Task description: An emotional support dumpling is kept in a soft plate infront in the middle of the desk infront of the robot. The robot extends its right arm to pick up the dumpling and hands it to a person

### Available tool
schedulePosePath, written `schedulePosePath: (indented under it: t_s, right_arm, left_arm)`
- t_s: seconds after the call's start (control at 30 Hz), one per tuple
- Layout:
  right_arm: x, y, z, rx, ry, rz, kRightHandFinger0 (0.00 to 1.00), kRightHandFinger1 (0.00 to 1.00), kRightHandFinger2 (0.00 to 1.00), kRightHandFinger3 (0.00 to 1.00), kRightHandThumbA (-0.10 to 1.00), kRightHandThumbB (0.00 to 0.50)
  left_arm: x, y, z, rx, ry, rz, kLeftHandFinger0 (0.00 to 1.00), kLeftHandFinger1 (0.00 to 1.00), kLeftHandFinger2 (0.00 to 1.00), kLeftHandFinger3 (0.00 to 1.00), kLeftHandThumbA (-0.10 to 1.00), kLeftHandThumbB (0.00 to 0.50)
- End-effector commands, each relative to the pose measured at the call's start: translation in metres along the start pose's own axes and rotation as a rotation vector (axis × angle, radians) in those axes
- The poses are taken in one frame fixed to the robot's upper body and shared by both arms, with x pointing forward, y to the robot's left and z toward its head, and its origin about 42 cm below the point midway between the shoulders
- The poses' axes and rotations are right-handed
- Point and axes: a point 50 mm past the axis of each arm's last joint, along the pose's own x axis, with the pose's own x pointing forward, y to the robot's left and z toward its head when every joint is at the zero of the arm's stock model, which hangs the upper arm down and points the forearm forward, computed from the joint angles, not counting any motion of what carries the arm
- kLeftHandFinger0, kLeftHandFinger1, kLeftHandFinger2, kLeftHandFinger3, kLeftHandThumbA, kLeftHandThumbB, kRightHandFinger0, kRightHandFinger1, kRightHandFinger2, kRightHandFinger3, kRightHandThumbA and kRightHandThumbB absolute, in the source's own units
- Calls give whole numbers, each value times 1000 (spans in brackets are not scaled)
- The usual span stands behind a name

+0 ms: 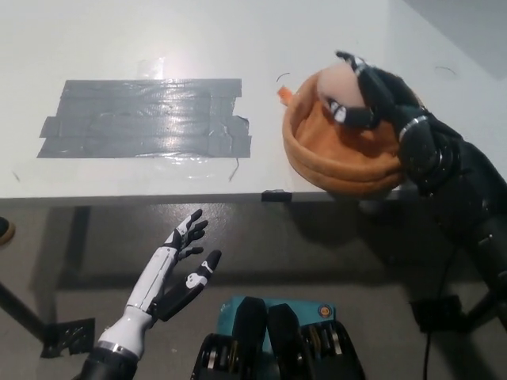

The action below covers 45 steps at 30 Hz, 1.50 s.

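Black right hand (372, 91) grips dumpling (342, 89) in plate (333, 162) at desk (238, 39) edge; left hand (181, 265) open.

Black right hand (372, 91) closed around pale dumpling (339, 87) inside orange soft plate (333, 158) at white desk (158, 47) edge. Grey tape patch (146, 119) on desk. White left hand (178, 265) open, held in front of desk.

The bench (158, 47) lies bare left of the soft plate (333, 162), apart from flat grey tape (146, 119). The right hand (372, 91) and the dumpling (342, 85) fill the plate's far rim.
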Motion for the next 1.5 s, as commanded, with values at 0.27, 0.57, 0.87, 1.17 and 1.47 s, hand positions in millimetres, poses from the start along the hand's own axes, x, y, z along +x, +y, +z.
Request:
schedulePosePath:
  t_s: [0.27, 0.57, 0.87, 1.17, 1.47]
  right_arm:
    - [-25, -126, 137, 109, -438, -243, 224, 738, 1000, 1000, -100, 153]
    - [-54, -144, 144, 161, -517, -323, 118, 603, 986, 957, -100, 160]
    - [-75, -151, 138, 191, -520, -356, 98, 583, 1000, 1000, -100, 157]
    - [-68, -155, 143, 195, -510, -335, 91, 578, 992, 1000, -100, 154]
    - [-11, -130, 153, 94, -407, -217, 168, 670, 1000, 1000, -100, 171]
  left_arm:
    - [18, 11, 20, 14, -82, -8, 889, 948, 981, 1000, 721, 0]
    - [32, 16, 28, 16, -106, -18, 925, 975, 1000, 1000, 712, 12]
    - [34, 15, 29, 3, -109, -22, 960, 1000, 1000, 1000, 795, 32]
    - [35, 16, 30, -4, -105, -29, 995, 1000, 1000, 1000, 884, 84]
    - [32, 13, 28, 9, -120, -25, 964, 1000, 1000, 1000, 847, 60]
